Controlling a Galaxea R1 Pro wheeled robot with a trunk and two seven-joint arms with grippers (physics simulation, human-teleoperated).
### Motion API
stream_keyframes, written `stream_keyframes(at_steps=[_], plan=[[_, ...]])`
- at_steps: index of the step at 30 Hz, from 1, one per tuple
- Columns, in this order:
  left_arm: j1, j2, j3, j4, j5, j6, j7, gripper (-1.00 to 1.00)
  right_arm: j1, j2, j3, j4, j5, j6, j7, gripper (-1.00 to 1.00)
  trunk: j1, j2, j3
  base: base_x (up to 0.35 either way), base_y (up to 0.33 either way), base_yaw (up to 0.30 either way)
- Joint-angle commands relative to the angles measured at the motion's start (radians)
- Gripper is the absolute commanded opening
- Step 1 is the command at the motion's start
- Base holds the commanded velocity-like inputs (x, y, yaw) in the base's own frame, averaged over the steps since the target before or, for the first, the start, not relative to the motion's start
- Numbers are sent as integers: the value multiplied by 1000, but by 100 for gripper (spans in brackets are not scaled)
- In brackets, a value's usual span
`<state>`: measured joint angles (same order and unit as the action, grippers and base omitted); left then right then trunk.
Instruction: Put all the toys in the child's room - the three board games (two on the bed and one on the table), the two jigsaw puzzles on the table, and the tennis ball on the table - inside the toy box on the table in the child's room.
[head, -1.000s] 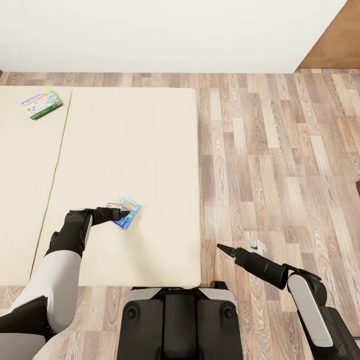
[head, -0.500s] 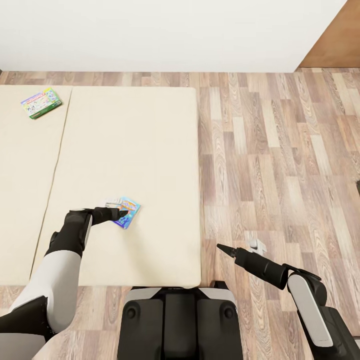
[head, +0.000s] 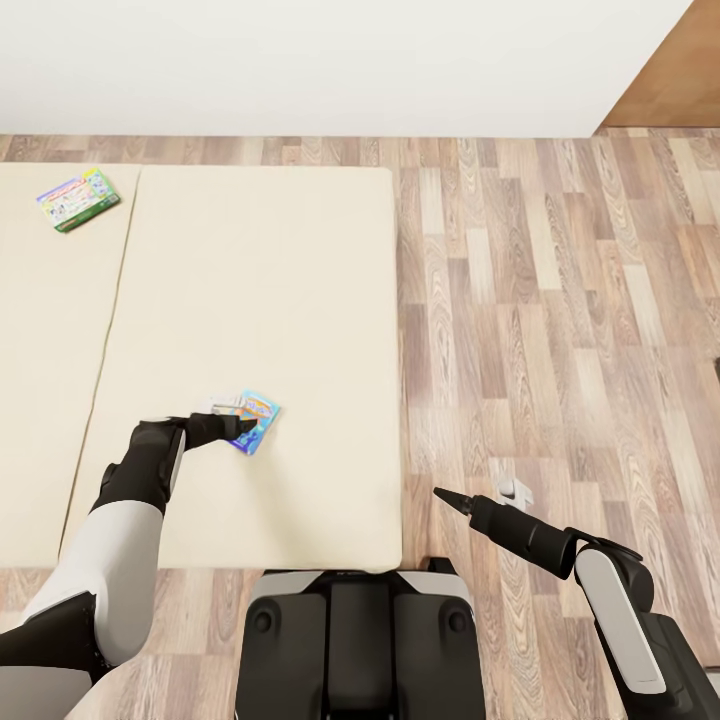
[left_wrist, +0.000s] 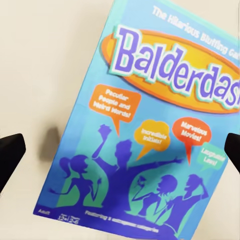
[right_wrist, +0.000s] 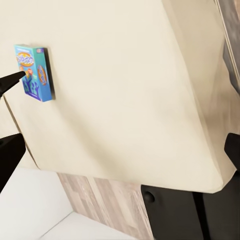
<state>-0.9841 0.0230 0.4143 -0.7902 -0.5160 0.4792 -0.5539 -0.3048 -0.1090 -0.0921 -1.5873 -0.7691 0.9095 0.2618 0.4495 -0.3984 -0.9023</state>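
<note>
Fingers of your left gripper (head: 244, 427) stood apart over the blue board game (head: 256, 421) at 10 o'clock; likely light, stiff, slick: grip the edges.

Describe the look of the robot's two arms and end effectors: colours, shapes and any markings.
Each arm has a white, rounded shell near the body, then black jointed segments tapering toward the wrist. The left end effector and right end effector are black, with slim pointed fingers. A light grey strip runs along the right forearm, and a small pale grey block sits beside the right wrist. No cables or lettering are readable.
</note>
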Motion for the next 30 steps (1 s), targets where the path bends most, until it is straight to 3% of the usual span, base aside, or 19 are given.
stream_keyframes(at_steps=[1, 8, 30], plan=[[-1, -1, 4, -1, -9, -4, -9, 100, 0, 0, -1, 0, 7, 5, 8, 100, 1, -2, -2, 0, 0, 0], [-1, 0, 5, -1, -7, -32, -15, 100, 0, 0, -1, 0, 7, 5, 7, 100, 1, -2, -10, 0, 0, 0], [0, -5, 5, -1, -6, -36, -19, 100, 0, 0, -1, 0, 7, 5, 7, 100, 1, -2, -15, 0, -34, 0]])
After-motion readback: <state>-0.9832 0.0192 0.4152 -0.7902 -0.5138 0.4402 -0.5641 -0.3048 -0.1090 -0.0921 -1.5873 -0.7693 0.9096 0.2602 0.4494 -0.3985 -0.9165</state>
